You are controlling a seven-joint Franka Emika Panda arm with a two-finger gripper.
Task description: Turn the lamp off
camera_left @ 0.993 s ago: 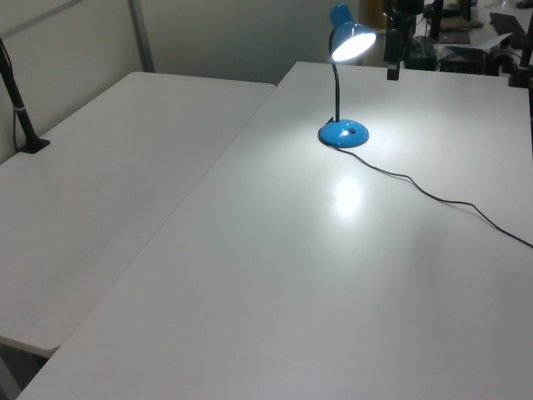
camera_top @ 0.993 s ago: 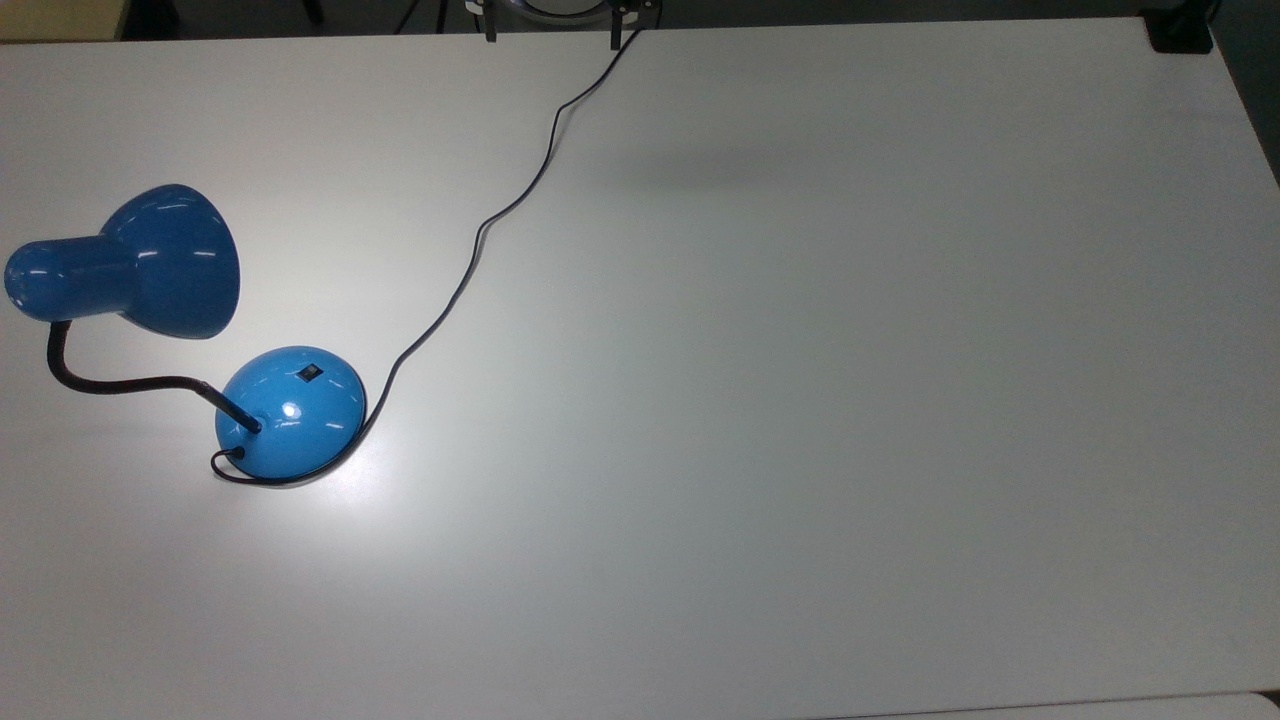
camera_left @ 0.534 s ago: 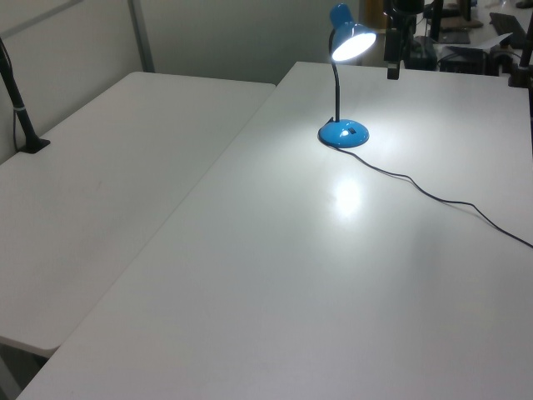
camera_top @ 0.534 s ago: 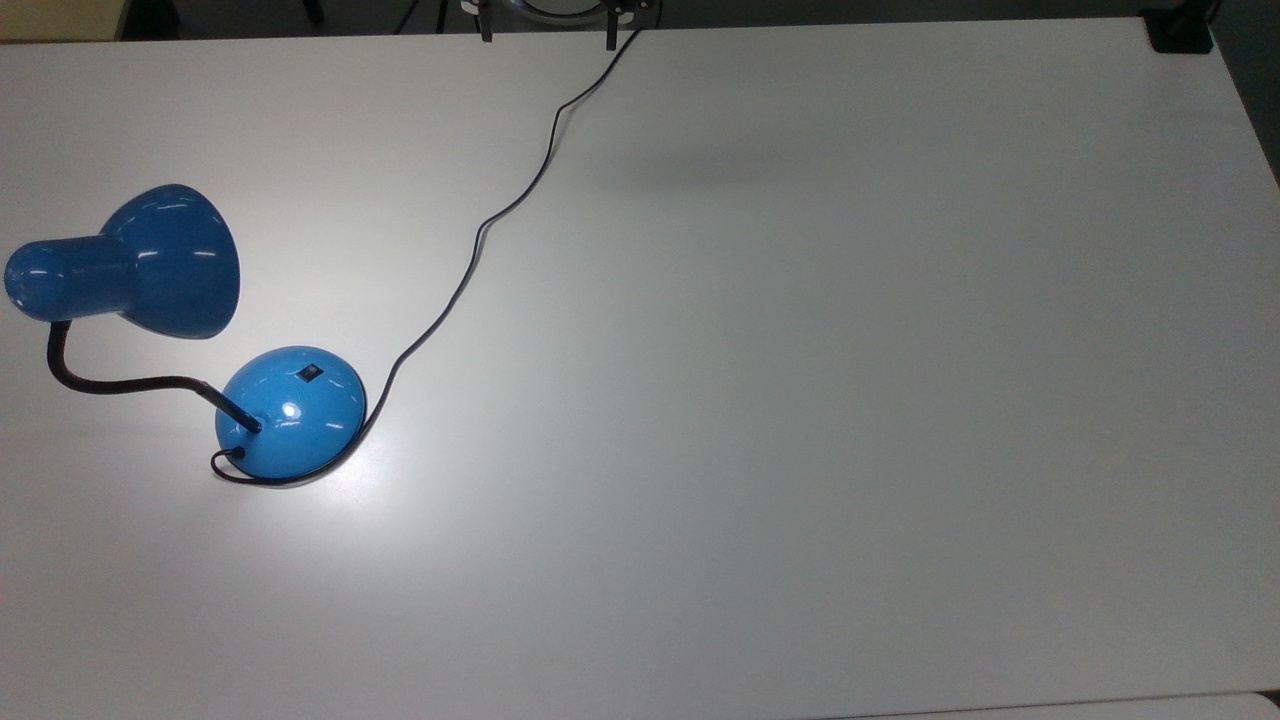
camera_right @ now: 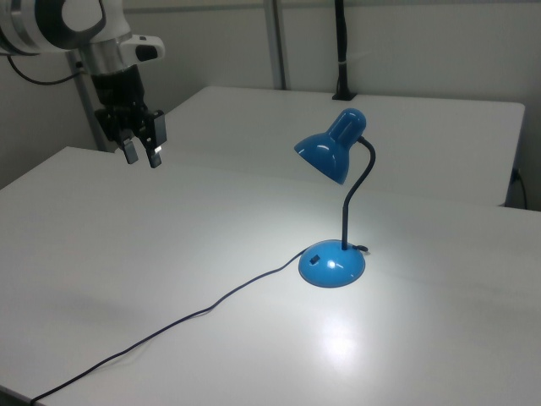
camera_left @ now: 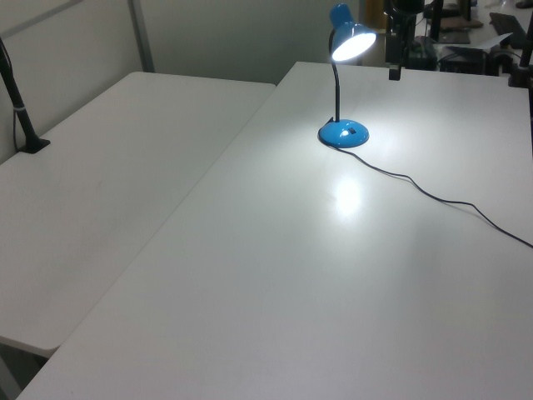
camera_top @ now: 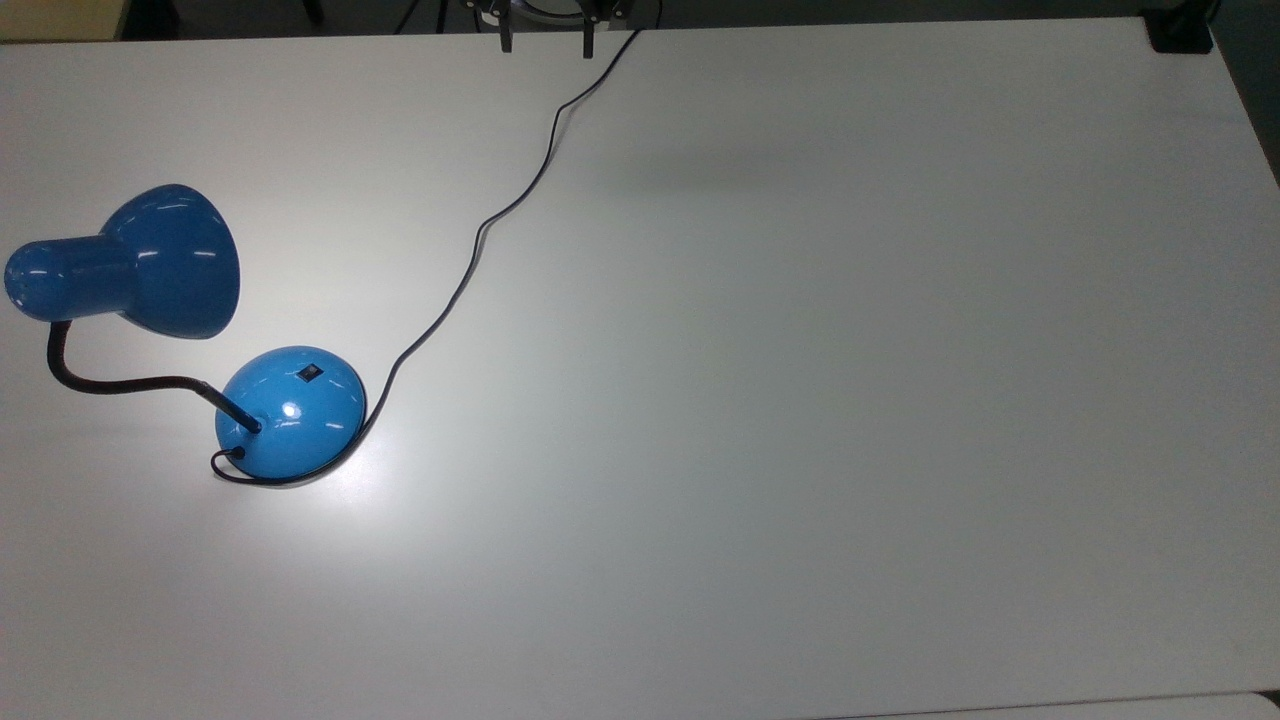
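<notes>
My gripper (camera_right: pixel 140 154) hangs in the air above the far edge of the white table (camera_top: pixel 800 400), fingers parted with nothing between them, well apart from the lamp (camera_right: pixel 334 211). In the top view its two dark fingertips (camera_top: pixel 507 44) show at the top edge. The lamp stands near the top view's left side, its domed blue base (camera_top: pixel 291 411) flat on the table and its small black switch (camera_top: pixel 311 374) on top. The shade (camera_left: pixel 353 42) glows and throws a bright patch on the tabletop. A thin black cord (camera_top: pixel 480 235) snakes from the base across the table. A second white table (camera_left: pixel 108 167) adjoins at the left view's left, before a pale wall (camera_left: pixel 216 33).
</notes>
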